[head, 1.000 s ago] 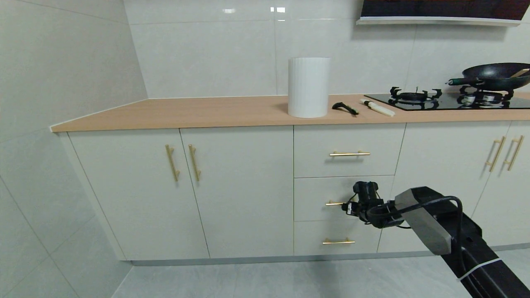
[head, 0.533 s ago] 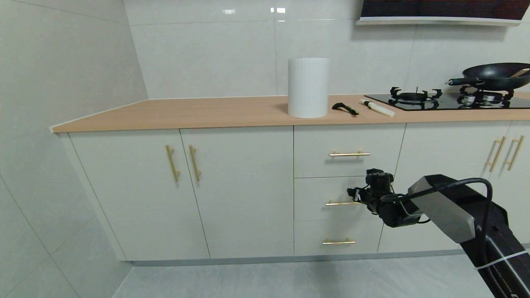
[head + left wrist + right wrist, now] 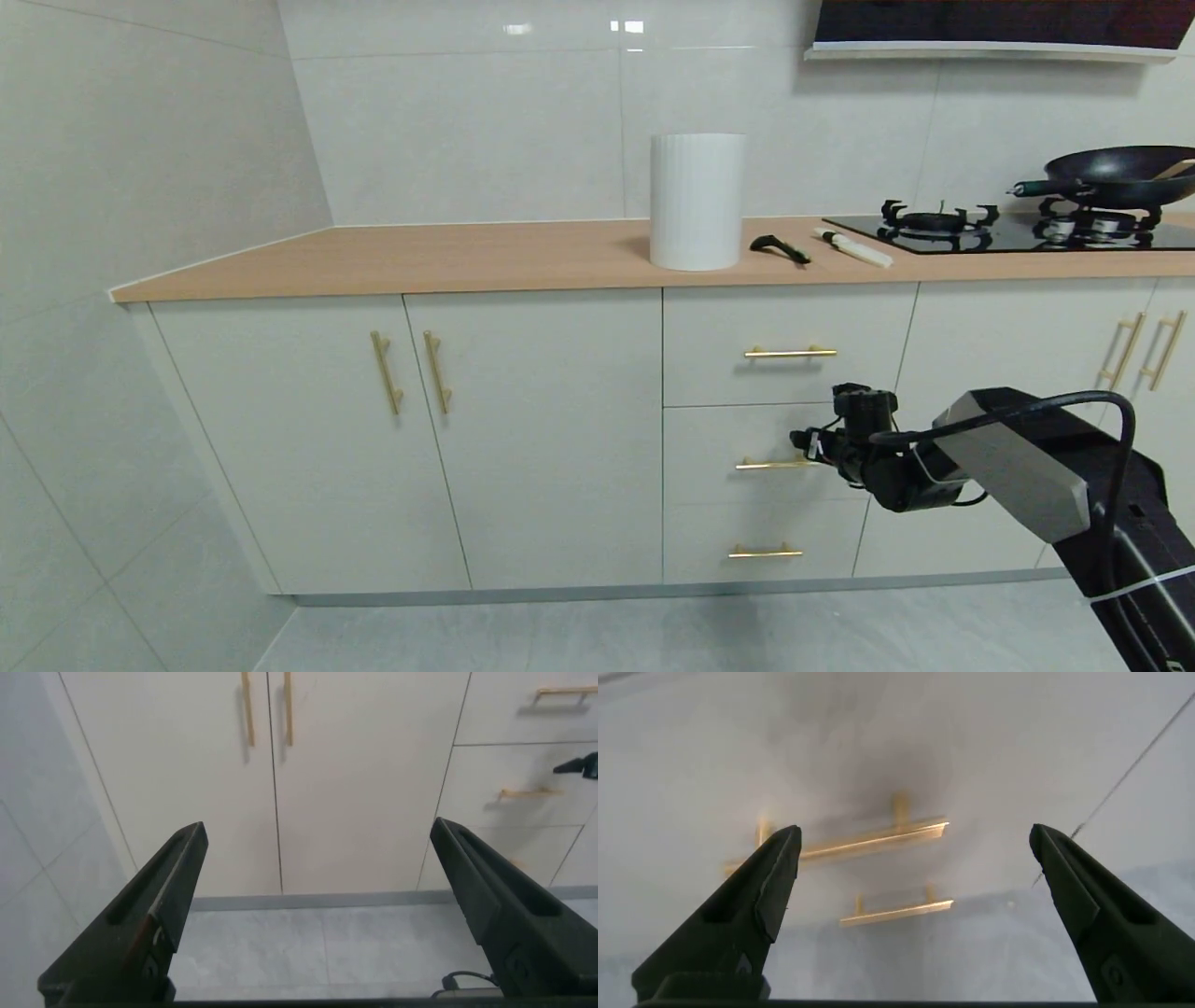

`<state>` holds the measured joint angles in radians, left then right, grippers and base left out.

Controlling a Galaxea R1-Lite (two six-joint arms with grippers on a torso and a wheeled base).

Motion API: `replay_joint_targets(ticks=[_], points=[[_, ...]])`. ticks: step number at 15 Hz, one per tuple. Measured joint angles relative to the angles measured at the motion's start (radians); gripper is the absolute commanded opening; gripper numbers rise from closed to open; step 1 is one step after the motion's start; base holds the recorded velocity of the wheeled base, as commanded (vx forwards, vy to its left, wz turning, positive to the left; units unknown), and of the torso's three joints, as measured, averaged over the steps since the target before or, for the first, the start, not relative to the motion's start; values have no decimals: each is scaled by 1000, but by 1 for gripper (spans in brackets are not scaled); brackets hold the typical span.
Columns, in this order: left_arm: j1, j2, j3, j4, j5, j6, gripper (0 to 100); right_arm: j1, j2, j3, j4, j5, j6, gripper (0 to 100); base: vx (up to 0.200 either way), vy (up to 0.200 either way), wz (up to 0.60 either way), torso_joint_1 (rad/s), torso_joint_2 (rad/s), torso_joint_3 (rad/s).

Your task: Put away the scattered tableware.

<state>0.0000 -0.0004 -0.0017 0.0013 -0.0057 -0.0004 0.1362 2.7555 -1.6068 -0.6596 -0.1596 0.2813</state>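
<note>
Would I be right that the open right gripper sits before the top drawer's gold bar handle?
Not quite: the head view shows the open right gripper before the middle drawer's gold bar handle, not the top drawer's handle.

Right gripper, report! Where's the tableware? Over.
Right gripper open, before middle handle. Left gripper open. Black utensil, white utensil on counter. Drawer shut.

Matt wooden countertop (image 3: 448, 257), glossy wall tiles (image 3: 467, 121)
</note>
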Motion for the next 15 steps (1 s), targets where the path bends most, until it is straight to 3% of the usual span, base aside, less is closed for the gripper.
replay_joint_targets(ticks=[9,15], points=[[0,0,0,0,0,0,100,5,21,-7,122,1,-67,100,0,0,0,0,0,0],[0,0,0,0,0,0,100,7,79,-147,221,-3,-71,100,0,0,0,0,0,0]])
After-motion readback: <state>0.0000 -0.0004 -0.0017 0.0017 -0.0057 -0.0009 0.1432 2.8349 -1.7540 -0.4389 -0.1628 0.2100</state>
